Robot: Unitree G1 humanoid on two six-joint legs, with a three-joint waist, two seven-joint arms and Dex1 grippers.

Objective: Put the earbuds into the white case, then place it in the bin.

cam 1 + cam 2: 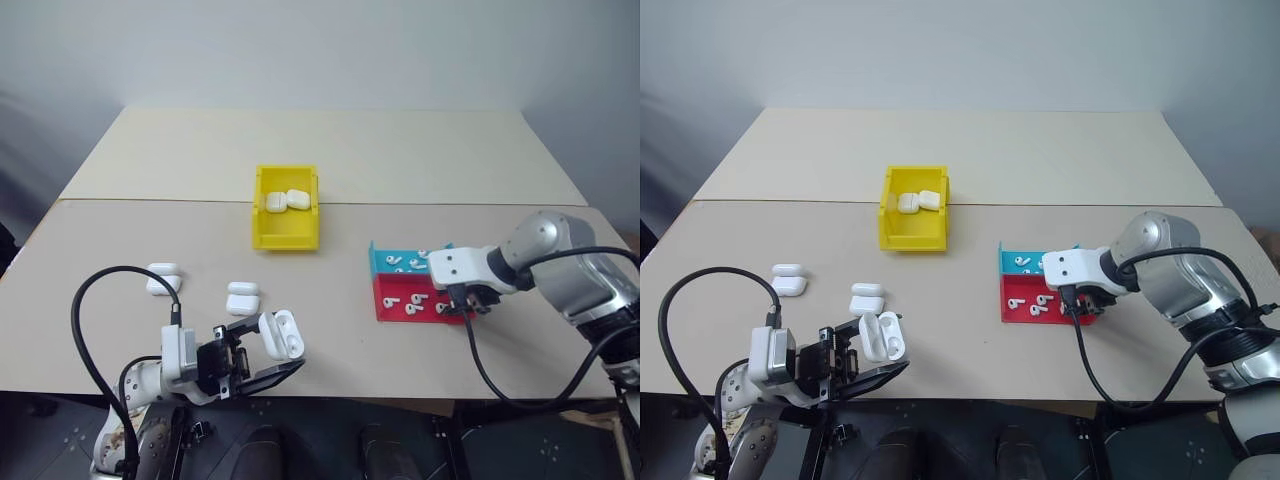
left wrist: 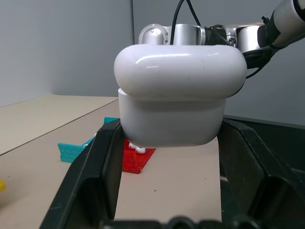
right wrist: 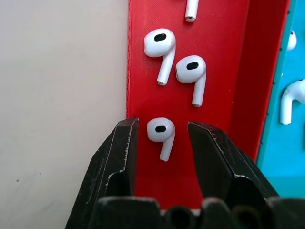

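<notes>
We hold the white case (image 1: 279,335), lid open, pinched in our left gripper (image 1: 262,362) at seven o'clock on the desk (image 1: 330,280). Our right gripper (image 3: 162,138), at four o'clock, straddles one earbud (image 3: 160,132) in the red tray (image 3: 214,57), jaws spread but untouching. Next: close gently on it.

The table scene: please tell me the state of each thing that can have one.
Held white case: lid open, clamped in left gripper.
Right gripper: open around one earbud in the red tray.
Yellow bin: two closed cases inside.
Cases on table: lids open.
</notes>
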